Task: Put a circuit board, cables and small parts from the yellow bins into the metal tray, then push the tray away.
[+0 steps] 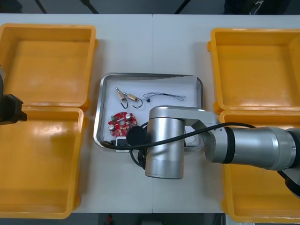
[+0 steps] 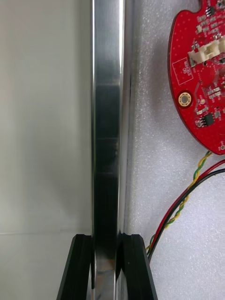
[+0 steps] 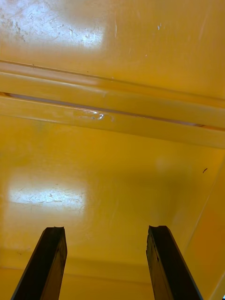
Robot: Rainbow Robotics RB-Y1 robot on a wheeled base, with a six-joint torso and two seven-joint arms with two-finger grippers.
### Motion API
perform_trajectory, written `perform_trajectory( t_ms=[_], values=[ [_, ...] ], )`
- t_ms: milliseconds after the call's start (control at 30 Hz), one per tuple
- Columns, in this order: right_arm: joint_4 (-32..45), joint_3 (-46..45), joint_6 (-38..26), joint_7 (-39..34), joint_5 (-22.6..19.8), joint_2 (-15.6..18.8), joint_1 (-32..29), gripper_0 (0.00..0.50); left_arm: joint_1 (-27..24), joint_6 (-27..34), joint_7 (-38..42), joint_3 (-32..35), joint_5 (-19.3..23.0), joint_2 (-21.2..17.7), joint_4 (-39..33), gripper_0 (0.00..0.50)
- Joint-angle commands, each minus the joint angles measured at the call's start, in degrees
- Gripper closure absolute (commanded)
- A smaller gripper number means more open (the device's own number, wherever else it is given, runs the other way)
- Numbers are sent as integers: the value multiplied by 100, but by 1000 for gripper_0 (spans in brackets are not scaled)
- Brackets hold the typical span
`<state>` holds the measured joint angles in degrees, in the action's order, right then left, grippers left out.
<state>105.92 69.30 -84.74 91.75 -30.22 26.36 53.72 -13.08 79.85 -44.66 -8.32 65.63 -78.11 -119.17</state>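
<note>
The metal tray (image 1: 151,75), white inside, lies in the middle of the table. In it are a round red circuit board (image 1: 123,123), small metal parts (image 1: 127,97) and a thin black cable (image 1: 164,96). My right arm (image 1: 164,145) reaches over the tray's near edge. In the right wrist view my right gripper (image 2: 107,268) is shut on the tray's shiny rim (image 2: 107,140), one finger on each side. Inside that rim lie the board (image 2: 201,70) and a red and yellow cable (image 2: 185,199). My left gripper (image 3: 105,262) hangs open over a yellow bin's floor (image 3: 112,178).
Two yellow bins stand at the left (image 1: 47,61) (image 1: 37,164) and two at the right (image 1: 258,65) (image 1: 262,206); what shows of them is bare. The left arm (image 1: 10,110) sits at the left edge over the bins. Bare table lies beyond the tray's far rim.
</note>
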Motion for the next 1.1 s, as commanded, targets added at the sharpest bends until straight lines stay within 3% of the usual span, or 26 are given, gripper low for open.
perform_trajectory(
  t_ms=[33, 267, 1100],
  values=[
    [262, 75, 274, 273, 271, 159, 288, 500, 113, -57, -482, 111, -59, -284, -10, 0],
    [-19, 75, 758, 282, 420, 300, 613, 500, 113, -57, -482, 111, -59, -284, -10, 0],
    [-2058, 84, 2515, 554, 420, 300, 1562, 500, 113, -57, -482, 111, -59, -284, -10, 0]
  ],
)
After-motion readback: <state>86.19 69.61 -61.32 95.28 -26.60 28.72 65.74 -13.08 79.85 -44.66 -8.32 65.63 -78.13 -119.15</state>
